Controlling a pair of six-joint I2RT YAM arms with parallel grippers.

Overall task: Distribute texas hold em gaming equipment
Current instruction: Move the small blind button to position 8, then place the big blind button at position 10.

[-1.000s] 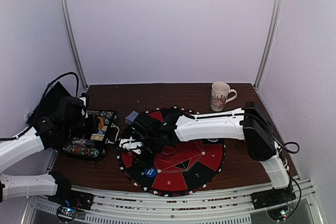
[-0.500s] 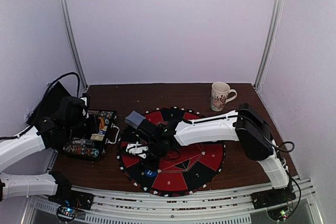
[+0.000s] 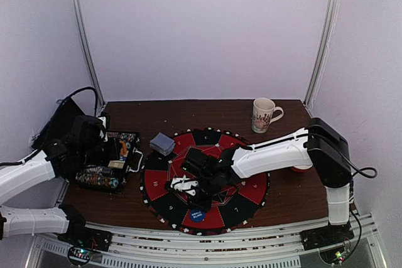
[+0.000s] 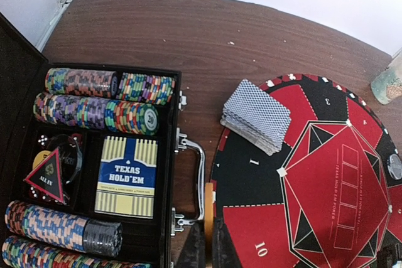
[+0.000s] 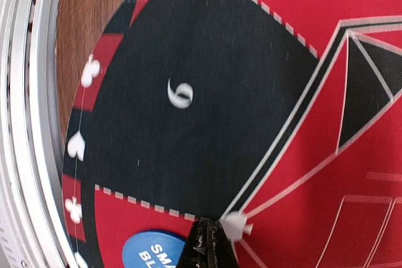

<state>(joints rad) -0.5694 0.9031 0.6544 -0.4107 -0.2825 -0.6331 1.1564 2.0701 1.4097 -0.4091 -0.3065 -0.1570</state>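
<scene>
**Small blind is down; cards and chips not yet dealt out**

Top view: your right gripper (image 3: 184, 185) hovers low over the round mat (image 3: 254, 187), near its centre. The blue small blind button (image 3: 197, 215) lies flat on a red segment at the mat's near edge, just beside the gripper but free of it. The deck of cards (image 3: 162, 144) sits stacked at the mat's far-left rim. The poker chips (image 3: 97, 178) are in the open case (image 3: 130, 155) to the left, with your left arm over them.

Left wrist view: the chips lie in rolls in the case, beside a Texas Hold'em box (image 4: 125, 177). The deck rests half on the mat, half on the table. The left gripper (image 4: 207, 252) barely shows at the bottom edge; I cannot tell how its jaws stand.

Right wrist view: the right jaws look pressed together with nothing between them, hanging over the line bordering segment 9; the button sits just to their left.

By my reading, the button placement is not yet done. Once it is, you'd lift clear and spread the jaws for the deck or for chips.
</scene>
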